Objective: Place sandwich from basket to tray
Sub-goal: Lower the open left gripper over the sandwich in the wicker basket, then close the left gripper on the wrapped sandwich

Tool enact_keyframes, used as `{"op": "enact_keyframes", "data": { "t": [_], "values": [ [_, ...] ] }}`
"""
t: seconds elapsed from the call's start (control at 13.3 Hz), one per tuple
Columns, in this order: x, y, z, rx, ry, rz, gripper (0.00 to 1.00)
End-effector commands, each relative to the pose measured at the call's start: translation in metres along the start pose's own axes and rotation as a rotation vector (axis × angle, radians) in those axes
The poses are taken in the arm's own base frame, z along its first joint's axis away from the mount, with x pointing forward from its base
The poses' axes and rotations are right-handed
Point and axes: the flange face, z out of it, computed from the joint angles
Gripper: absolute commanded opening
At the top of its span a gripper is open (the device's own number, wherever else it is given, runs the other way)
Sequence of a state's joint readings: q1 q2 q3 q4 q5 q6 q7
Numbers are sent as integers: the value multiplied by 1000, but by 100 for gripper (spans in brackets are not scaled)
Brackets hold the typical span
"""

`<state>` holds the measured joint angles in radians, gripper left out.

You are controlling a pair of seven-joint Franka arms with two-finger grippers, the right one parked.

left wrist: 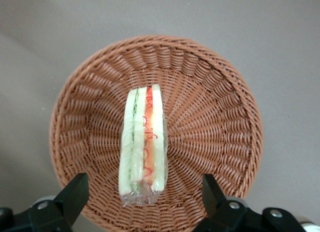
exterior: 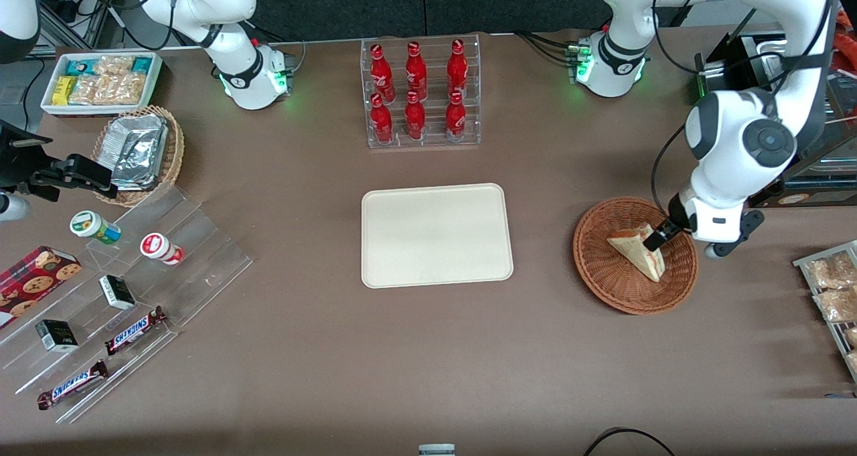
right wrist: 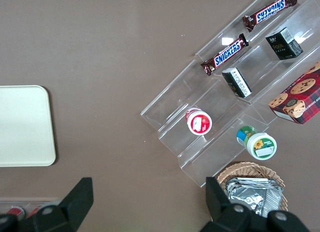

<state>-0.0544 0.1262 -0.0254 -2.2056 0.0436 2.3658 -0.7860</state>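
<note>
One sandwich is all I'm after, standing on edge in the basket, cut face with its red and green layers up toward my wrist camera. My gripper hovers right over it, jaws spread wide, one finger on each bread side, not touching. It looks light and soft, in slick clear wrap, so I'd judge a gentle pinch across the flat bread faces, low down, or it squashes. Tray waits well apart, mid-table.
</note>
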Motion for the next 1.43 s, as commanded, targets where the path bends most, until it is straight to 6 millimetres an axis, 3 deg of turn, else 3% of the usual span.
{"op": "enact_keyframes", "data": {
  "t": [0.0, 0.68, 0.75, 0.9, 0.98, 1.2, 1.35],
  "values": [
    [-7, 6, 17, 10, -5, -15, 100],
    [-9, 1, 78, 49, -49, -16, 100],
    [-9, 1, 79, 48, -49, -16, 85],
    [-6, -1, 80, 51, -49, -20, 15],
    [-5, -1, 79, 49, -48, -20, 0],
    [0, 0, 64, 52, -46, -15, 0],
    [5, 4, 33, 110, -50, 22, 0]
  ]
}}
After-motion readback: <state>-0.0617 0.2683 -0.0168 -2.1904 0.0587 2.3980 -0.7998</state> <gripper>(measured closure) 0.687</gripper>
